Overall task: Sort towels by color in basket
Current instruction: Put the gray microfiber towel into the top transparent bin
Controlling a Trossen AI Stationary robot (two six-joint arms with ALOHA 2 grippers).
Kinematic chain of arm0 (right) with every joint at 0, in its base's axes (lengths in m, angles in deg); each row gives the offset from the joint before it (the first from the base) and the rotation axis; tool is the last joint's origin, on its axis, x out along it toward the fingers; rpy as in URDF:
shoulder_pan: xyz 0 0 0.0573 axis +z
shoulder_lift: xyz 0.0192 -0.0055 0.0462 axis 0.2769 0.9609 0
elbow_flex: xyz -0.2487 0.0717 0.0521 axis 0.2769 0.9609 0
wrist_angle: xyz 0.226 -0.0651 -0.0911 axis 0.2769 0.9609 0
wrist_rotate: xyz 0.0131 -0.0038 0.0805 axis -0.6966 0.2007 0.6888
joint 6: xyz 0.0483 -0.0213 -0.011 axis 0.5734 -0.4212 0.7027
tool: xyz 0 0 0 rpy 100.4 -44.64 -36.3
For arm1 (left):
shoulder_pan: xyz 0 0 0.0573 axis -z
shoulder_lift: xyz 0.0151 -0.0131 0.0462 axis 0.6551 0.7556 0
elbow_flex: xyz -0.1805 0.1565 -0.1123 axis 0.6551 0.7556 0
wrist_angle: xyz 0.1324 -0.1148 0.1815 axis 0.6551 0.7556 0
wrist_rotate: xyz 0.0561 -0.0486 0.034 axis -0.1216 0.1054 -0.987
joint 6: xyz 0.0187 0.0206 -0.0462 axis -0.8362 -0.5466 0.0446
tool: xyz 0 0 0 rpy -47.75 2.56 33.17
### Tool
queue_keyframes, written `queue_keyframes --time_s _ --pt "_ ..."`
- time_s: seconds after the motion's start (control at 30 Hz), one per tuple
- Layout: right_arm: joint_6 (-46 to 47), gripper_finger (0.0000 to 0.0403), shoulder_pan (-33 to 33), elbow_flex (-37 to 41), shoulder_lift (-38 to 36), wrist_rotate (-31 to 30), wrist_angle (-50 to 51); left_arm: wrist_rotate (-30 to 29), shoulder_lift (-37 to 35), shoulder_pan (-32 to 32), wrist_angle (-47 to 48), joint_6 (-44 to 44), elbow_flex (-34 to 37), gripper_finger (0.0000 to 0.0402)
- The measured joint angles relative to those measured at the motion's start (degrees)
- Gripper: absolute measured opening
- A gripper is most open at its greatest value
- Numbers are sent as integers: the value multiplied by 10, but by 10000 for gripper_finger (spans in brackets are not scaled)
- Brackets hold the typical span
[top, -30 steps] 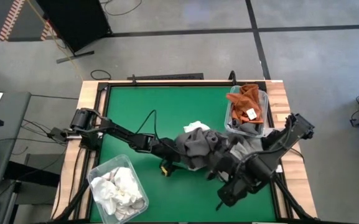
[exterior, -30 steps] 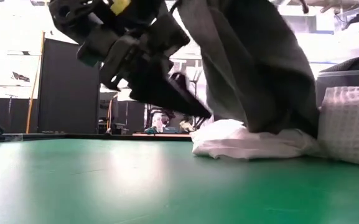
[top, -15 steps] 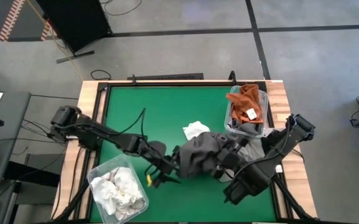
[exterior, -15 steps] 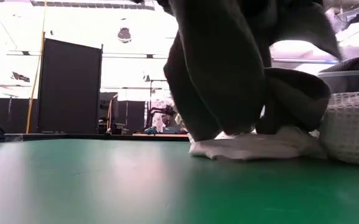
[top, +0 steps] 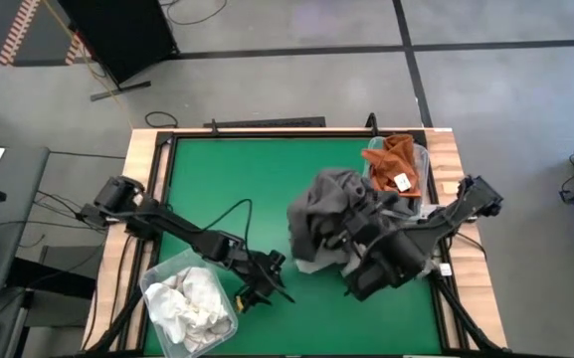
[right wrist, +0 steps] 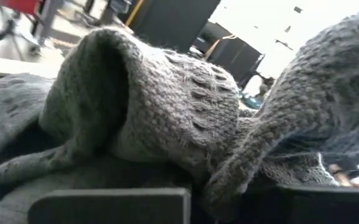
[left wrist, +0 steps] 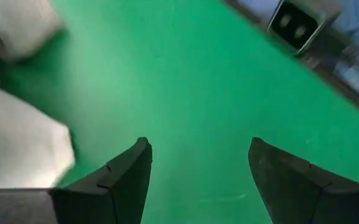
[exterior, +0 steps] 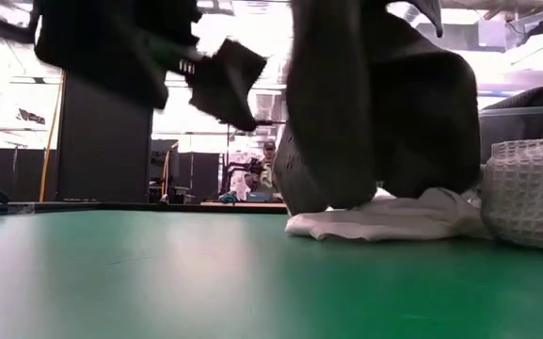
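Observation:
A dark grey knitted towel (top: 326, 211) hangs bunched from my right gripper (top: 354, 239), which is shut on it beside the right bin. In the low view the grey towel (exterior: 375, 104) reaches down to a plain white towel (exterior: 393, 215) lying flat on the table. In the right wrist view the grey towel (right wrist: 167, 106) fills the picture. My left gripper (top: 267, 283) is open above the mat, close to the bin of white towels (top: 192, 303), and holds nothing. My left gripper (left wrist: 198, 168) shows green mat between its fingers. My right gripper holds the grey towel in a bunch of several folds (right wrist: 210, 168), heaped over both fingers (right wrist: 111, 202). The cloth itself hides the place of contact. The towel is lifted and hangs below the gripper; whether its lower end (exterior: 327, 198) touches the white towel I cannot tell.
A clear bin (top: 418, 159) at the table's right edge holds rust-orange (top: 396, 164) and grey towels. A clear bin (top: 152, 278) at the near left corner holds white ones. A light grey waffle-weave towel (exterior: 530, 193) lies by the right bin. Open green mat (top: 237, 179) lies at the far left.
My left gripper has drawn back from the grey towel toward the table's near edge and the white-towel bin. My right gripper has carried the grey towel up and toward the far right, closer to the right bin. The white towel has stayed on the table.

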Motion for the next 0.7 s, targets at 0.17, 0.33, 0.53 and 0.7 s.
queue_keyframes --time_s 0.17,0.33,0.53,0.7 --pt "-73 49 -41 -22 -35 -3 0 -26 44 0 -8 11 1 254" --pt "-122 49 -75 -30 -91 -4 0 -118 73 -5 -35 33 2 254" --pt "-155 49 -76 -31 -164 9 -3 -287 69 -37 -96 80 2 254" --pt "-161 49 -53 -31 -208 26 -4 -296 68 -82 -249 49 2 254"
